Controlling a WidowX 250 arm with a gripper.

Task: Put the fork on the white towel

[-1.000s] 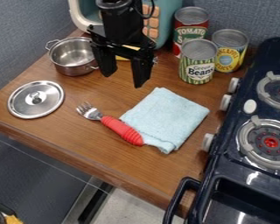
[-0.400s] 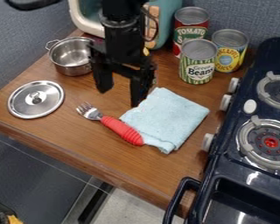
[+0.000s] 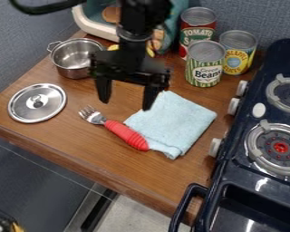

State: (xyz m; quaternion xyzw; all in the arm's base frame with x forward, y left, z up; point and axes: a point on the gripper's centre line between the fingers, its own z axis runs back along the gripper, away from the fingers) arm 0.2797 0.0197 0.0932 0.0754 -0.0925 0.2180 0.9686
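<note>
Two fingers, spread apart with nothing between them: the black gripper (image 3: 127, 104) hangs above the wooden counter (image 3: 81, 136), beyond the fork as the camera sees it.

Change over the last second: the gripper has come away from the stainless-steel pot (image 3: 69, 70) and moved nearer the camera side, toward the fork and the towel. Since the middle frame the fingertips have come more nearly level across the view and look wider apart; from a turn of the wrist, not from further opening.

Fork and towel: no shift in any frame. Red-handled fork (image 3: 126, 135) lies on the wood, tines toward the steel lid (image 3: 37, 103), thick ribbed handle running along the near-left edge of the folded towel (image 3: 175, 120). Handle end is at the cloth, apparently touching; cannot tell if any part rests on it. Towel reads pale blue here, though the task calls it white; only candidate, so taken as the target.

Meaning for task: still in the approach phase, grasp not begun. Next move probably calls for lowering over the handle with one finger on each side of it. Risk: the finger on the towel side could catch the cloth and drag or bunch it. Transfer afterwards should be short: lift, shift sideways, release on the towel.
</note>
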